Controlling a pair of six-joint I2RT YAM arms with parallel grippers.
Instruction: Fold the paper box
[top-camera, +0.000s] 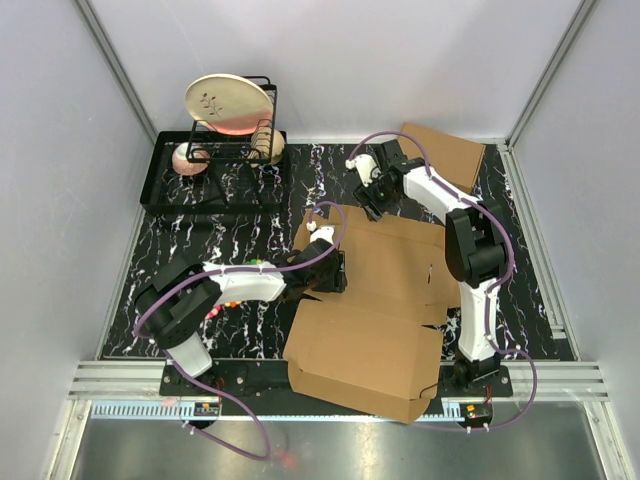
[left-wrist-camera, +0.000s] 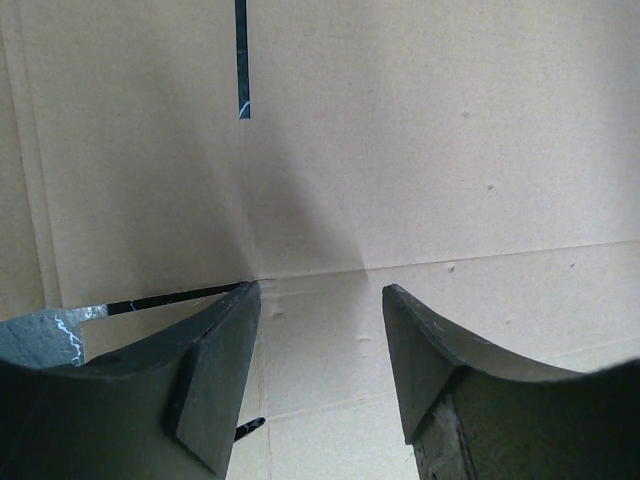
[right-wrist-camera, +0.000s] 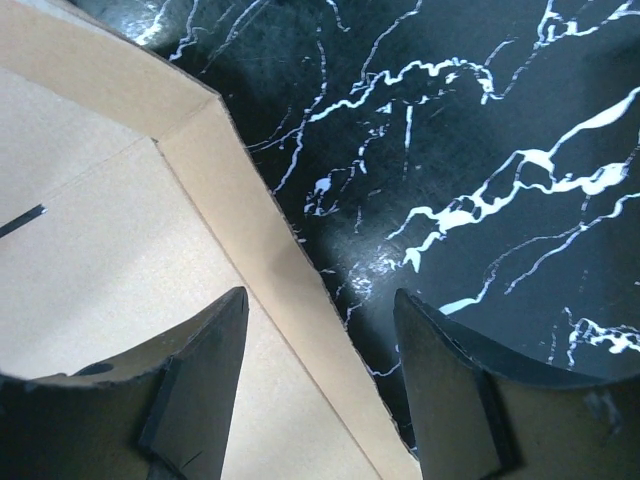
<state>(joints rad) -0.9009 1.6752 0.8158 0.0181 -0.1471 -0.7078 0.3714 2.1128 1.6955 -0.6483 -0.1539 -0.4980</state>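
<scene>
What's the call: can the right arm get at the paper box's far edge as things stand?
Probably yes. The right fingers stand open astride the far edge of the paper box, nothing else between them, bare tabletop beyond. The left fingers are over the box's left part, out of the way.

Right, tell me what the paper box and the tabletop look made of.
Paper box: matte brown cardboard, likely corrugated, with pressed creases and die-cut slots. Tabletop: black with white veins, slightly shiny, marble-look; real stone or printed laminate, cannot tell.
</scene>
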